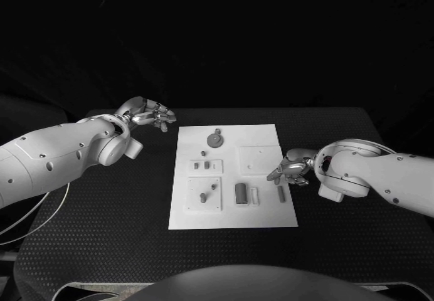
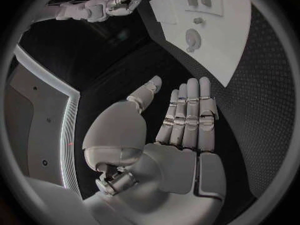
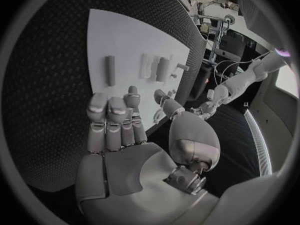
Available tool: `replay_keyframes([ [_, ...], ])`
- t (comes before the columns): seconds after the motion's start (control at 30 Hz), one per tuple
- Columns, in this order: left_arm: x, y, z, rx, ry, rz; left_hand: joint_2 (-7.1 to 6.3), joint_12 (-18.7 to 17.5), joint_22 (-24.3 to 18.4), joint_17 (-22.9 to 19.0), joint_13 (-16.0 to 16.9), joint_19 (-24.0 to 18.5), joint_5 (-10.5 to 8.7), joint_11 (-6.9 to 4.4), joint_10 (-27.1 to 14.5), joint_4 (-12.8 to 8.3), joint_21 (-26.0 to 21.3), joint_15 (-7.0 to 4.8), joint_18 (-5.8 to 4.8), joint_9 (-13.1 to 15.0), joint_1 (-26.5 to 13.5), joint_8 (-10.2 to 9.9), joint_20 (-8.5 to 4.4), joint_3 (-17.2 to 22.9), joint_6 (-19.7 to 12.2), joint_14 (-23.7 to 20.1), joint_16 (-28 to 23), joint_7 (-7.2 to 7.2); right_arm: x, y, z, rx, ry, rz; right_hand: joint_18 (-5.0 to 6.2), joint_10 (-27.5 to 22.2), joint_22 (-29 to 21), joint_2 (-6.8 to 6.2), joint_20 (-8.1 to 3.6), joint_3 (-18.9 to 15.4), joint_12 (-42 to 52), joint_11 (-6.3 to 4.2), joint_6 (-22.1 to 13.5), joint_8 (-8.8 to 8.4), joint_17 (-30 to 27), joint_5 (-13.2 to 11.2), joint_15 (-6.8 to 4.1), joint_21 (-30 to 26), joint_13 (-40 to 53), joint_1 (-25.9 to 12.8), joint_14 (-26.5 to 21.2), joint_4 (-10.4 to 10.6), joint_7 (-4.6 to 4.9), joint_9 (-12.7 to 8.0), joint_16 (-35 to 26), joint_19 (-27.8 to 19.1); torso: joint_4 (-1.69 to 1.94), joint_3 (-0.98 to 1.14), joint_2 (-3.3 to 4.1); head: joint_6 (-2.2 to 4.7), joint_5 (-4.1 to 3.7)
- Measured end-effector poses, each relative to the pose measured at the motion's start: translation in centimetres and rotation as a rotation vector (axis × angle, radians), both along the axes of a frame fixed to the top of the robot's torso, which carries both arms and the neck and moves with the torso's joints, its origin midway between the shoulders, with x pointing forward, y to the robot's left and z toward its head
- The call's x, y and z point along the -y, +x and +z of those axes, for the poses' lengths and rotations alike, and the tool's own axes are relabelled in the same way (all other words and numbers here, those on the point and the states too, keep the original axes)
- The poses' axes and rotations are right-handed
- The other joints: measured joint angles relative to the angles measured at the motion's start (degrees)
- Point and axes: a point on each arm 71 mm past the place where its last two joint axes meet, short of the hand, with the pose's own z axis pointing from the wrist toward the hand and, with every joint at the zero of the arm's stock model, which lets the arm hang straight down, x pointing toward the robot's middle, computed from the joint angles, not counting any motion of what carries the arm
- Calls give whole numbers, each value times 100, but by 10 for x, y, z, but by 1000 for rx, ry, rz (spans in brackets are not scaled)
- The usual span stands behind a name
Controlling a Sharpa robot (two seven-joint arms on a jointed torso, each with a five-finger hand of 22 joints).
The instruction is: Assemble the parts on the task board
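Silver and bare of any load, our left hand [image 1: 149, 115] hovers off the far left corner of the task board [image 1: 264, 216], clear of its edge and over the black table [image 1: 108, 213]. In the left wrist view its fingers [image 2: 190, 115] stand straight and side by side with the thumb set apart, and nothing lies in the palm. Our right hand [image 1: 291, 170] is at the task board's right edge, about halfway along it, with its fingers reaching in over the white surface. From the right wrist view those fingers [image 3: 112, 122] are bent, some more than others, the thumb is apart from them, and we hold nothing; we cannot tell whether the fingertips touch the board.

Just beside the right hand, on the board's near right part, lies a slim grey bar [image 1: 281, 194]. Next to it toward the board's middle is a white strip [image 1: 255, 196], then a darker grey block [image 1: 241, 193]. Further toward the board's left edge, a raised white square [image 1: 204, 194] carries a small peg [image 1: 204, 197]. Beyond that, another raised plate bears two short grey pieces [image 1: 204, 165]. Near the board's far edge a round grey part [image 1: 215, 138] lies flat, well apart from both hands.
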Motion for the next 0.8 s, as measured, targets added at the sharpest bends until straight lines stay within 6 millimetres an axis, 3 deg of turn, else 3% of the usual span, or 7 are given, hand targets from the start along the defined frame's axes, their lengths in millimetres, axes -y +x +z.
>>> replay_keyframes([
  [0.33,0,0,0,-1,1,1,0,0,5,6,5,0,0,0,0,0,0,0,-4,-3,0,0,0,0,0,0,0,0,21,4,-6,-33,-136,34,8,59,9,127,18,-14,0,-18,68,29,0,0,-10,31,-21,-6,68,-45,-19,8,0,21,1,1,2,9,-26],
  [0.8,0,0,0,-1,0,0,0,22,12,16,11,0,0,0,0,0,0,0,-19,-2,0,0,0,0,0,0,0,0,13,10,-14,-42,-254,109,9,59,8,199,19,-30,-1,-17,76,28,0,0,-1,31,-33,-78,76,-61,-29,7,0,22,8,1,6,2,-70],
])
